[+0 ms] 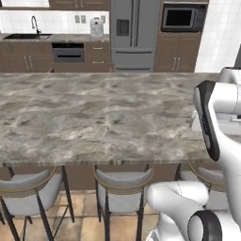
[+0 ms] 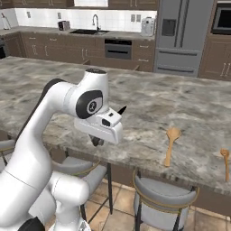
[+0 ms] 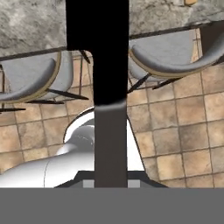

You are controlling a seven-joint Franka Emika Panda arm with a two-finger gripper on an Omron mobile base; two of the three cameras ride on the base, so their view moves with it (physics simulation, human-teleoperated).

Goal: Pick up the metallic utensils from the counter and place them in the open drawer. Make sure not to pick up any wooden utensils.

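My gripper [image 2: 96, 141] hangs over the front edge of the marbled counter [image 2: 180, 103], shut on the slim black knife. Its pointed tip [image 2: 122, 109] sticks out behind the hand. In the hand view the knife [image 3: 109, 65] runs as a long black bar from the fingers up the middle of the picture. The thin orange fork [image 2: 224, 162] lies near the counter's front edge at the far right. The tan wooden spoon [image 2: 170, 144] lies to the fork's left, about halfway between it and my hand. The open drawer is out of view.
Grey stools [image 1: 122, 188] [image 2: 164, 194] [image 3: 175, 57] stand along the counter's front side over a tiled floor [image 3: 183, 131]. My own arm [image 1: 212, 117] rises at the right of the left base view. Fridge, oven and sink line the far wall.
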